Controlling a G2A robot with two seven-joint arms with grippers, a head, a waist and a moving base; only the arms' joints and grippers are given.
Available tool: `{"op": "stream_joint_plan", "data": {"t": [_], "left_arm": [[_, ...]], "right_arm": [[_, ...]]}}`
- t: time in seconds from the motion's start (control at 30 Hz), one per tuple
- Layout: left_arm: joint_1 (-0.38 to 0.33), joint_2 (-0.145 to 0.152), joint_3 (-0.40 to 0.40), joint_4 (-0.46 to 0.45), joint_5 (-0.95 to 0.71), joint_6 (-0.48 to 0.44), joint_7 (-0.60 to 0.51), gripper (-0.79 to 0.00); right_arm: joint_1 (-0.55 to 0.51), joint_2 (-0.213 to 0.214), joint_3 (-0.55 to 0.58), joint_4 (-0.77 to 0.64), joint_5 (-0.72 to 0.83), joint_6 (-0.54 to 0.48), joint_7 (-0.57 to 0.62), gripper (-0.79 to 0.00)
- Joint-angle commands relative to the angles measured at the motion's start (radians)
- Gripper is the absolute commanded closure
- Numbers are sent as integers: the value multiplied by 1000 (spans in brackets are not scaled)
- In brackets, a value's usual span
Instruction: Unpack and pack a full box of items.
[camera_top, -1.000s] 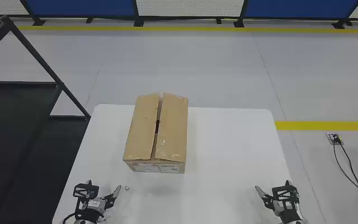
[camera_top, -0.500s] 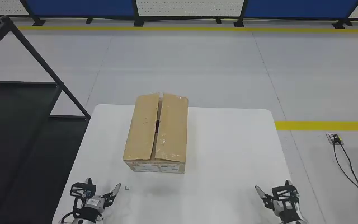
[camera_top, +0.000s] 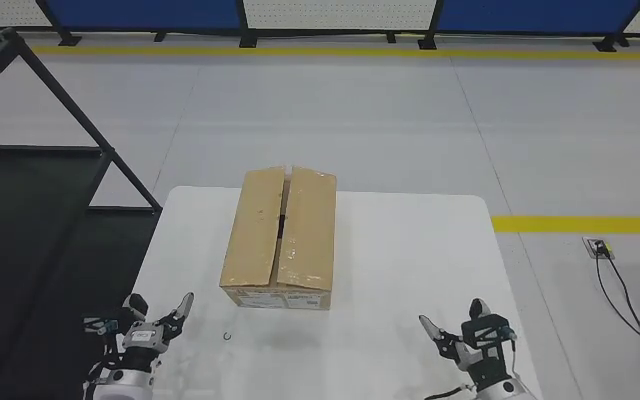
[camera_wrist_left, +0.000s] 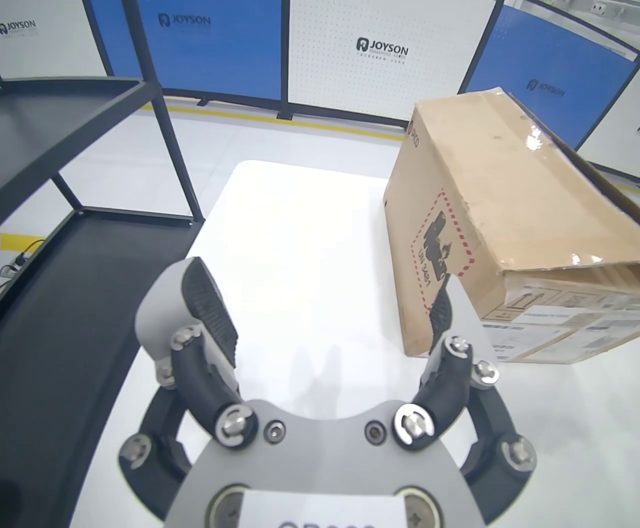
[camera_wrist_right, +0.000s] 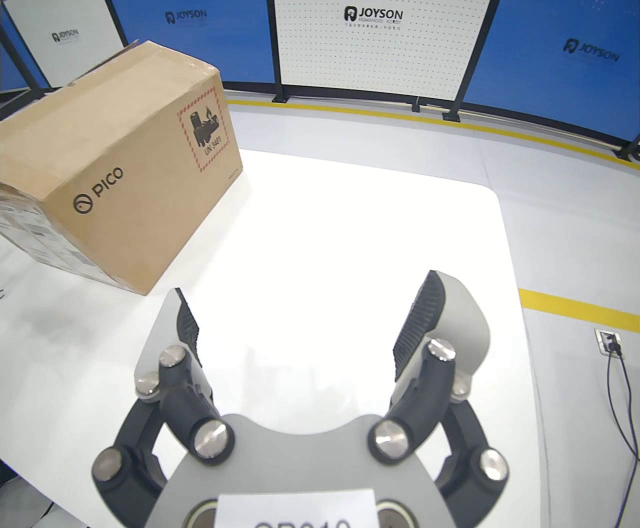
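Note:
A brown cardboard box (camera_top: 280, 238) lies on the white table (camera_top: 400, 260), its two top flaps folded down with a seam along the middle. In the left wrist view the box (camera_wrist_left: 500, 220) sits just beyond my left gripper (camera_wrist_left: 325, 295), which is open and holds nothing. My left gripper (camera_top: 158, 306) hangs at the table's near left corner. My right gripper (camera_top: 455, 322) stands near the table's front right, open and empty. The box (camera_wrist_right: 120, 185) lies well off to one side of my right gripper (camera_wrist_right: 310, 310).
A small ring-like object (camera_top: 228, 335) lies on the table in front of the box. A black metal shelf rack (camera_top: 40, 230) stands close to the table's left side. The table surface to the right of the box is bare.
Both grippers have risen. The left one also shifted left toward the table's corner, and the right one shifted left.

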Motion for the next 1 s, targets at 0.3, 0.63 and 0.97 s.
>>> {"op": "stream_joint_plan", "data": {"t": [0.3, 0.63, 0.97], "left_arm": [[0, 0, 0, 1, 1, -1, 3, -785], [-97, -7, 57, 12, 41, 63, -84, 0], [-149, -16, 120, 26, 80, 112, -117, 0]], "right_arm": [[0, 0, 1, 2, -1, 1, -1, -785], [63, -15, -54, 40, 55, 53, -34, 0], [91, -23, -72, 57, 124, 49, -30, 0]]}}
